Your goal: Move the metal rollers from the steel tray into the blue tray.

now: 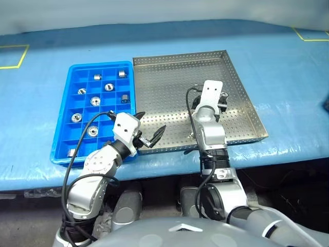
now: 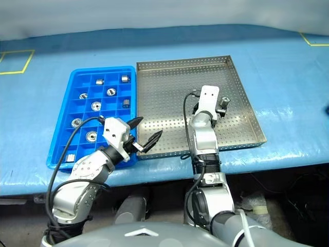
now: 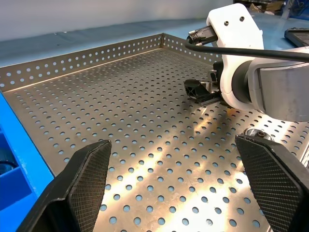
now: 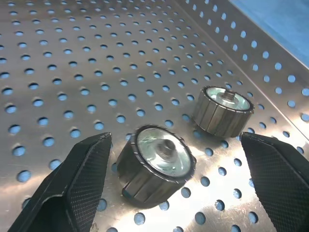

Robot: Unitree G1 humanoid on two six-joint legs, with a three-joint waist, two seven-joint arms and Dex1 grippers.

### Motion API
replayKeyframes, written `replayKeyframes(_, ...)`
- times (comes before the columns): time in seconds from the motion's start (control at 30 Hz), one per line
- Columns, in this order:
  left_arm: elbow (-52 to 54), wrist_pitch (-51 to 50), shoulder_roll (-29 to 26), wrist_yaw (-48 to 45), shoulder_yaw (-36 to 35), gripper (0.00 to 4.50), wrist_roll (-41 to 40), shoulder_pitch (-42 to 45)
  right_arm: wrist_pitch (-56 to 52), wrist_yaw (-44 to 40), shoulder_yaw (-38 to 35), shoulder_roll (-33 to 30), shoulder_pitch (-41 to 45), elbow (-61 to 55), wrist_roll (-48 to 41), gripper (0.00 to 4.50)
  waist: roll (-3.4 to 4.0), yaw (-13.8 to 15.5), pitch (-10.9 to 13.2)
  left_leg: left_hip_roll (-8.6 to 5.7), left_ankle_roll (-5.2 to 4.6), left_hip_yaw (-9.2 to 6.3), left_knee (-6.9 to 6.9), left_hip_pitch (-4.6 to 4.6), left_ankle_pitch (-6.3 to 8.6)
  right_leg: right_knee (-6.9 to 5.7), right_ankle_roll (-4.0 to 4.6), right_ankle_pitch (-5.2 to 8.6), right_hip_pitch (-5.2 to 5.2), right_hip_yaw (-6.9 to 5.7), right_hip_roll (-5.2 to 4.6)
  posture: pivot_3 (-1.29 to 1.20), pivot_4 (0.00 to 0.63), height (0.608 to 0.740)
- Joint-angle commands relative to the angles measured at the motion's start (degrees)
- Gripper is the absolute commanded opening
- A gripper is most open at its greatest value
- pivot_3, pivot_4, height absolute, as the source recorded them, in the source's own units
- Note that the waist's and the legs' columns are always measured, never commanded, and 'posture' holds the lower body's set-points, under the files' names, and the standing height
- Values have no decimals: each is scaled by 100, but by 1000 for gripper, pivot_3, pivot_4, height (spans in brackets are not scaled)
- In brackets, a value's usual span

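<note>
The steel tray (image 1: 169, 87) lies in the middle of the blue table, and the blue tray (image 1: 60, 135) sits against its left side. Several metal rollers (image 1: 95, 101) rest in the blue tray's compartments. Two metal rollers remain on the steel tray's perforated floor near its right rim: one (image 4: 157, 162) lies just ahead of my open right gripper (image 4: 174, 145), between its fingers, and the other (image 4: 223, 111) lies a little beyond. My left gripper (image 1: 152, 122) hovers open and empty over the steel tray's front left corner, pointing right.
The steel tray's raised rims (image 3: 82, 60) border the work area. The table's front edge runs just below both trays. Yellow tape marks (image 1: 15, 56) lie on the table at the far left and far right.
</note>
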State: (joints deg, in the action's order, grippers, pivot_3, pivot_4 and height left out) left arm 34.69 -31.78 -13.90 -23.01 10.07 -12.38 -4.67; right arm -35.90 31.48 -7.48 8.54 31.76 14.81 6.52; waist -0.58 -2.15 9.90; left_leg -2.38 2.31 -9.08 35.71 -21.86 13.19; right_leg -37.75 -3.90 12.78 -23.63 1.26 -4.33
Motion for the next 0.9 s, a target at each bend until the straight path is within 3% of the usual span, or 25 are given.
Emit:
replayKeyframes(0.03, 119, 159, -28, -38, 29, 4477, -86, -9, 195, 63, -164, 378, 416, 142, -291, 4500, 0, 0, 0, 0, 0, 0, 0, 0, 0, 0, 0, 0, 0, 0, 0, 52, 150, 740)
replayKeyframes(0.2, 77, 183, -13, -48, 84, 4477, -93, -5, 479, 8, -380, 332, 527, 541, -712, 4500, 2, -4, -1, 0, -1, 0, 1, 8, 0, 1, -4, 2, 11, 0, 0, 54, 150, 740)
replayKeyframes(0.3, 52, 188, -8, -39, 120, 4500, -84, -4, 653, 44, -490, 291, 564, 688, -908, 3884, 3, -4, -2, 1, -2, 2, 2, 13, -1, 0, -15, 8, 13, 1, 0, 52, 150, 740)
replayKeyframes(0.53, 147, 149, 5, -18, 122, 4500, -137, -32, 454, 174, -378, 305, 495, 307, -1053, 1722, 8, 6, -5, 1, -3, 2, 0, 13, -2, 0, -13, 8, 14, 1, 1, 57, 150, 740)
replayKeyframes(0.7, 237, 163, 14, 126, 49, 4500, -74, -131, -60, -305, 295, 378, 508, -607, -1068, 1730, 21, -25, 2, 1, -3, 3, -8, 10, -2, -1, -12, 8, 3, 4, 1, 86, 150, 740)
replayKeyframes(0.9, 508, 446, 271, 845, -319, 4500, 230, -504, -590, -2164, 1564, 138, 705, -1396, -1461, 1730, 24, -10, 2, 7, -3, -2, -28, 12, -2, 0, 1, 16, -5, 1, 6, 162, 150, 740)
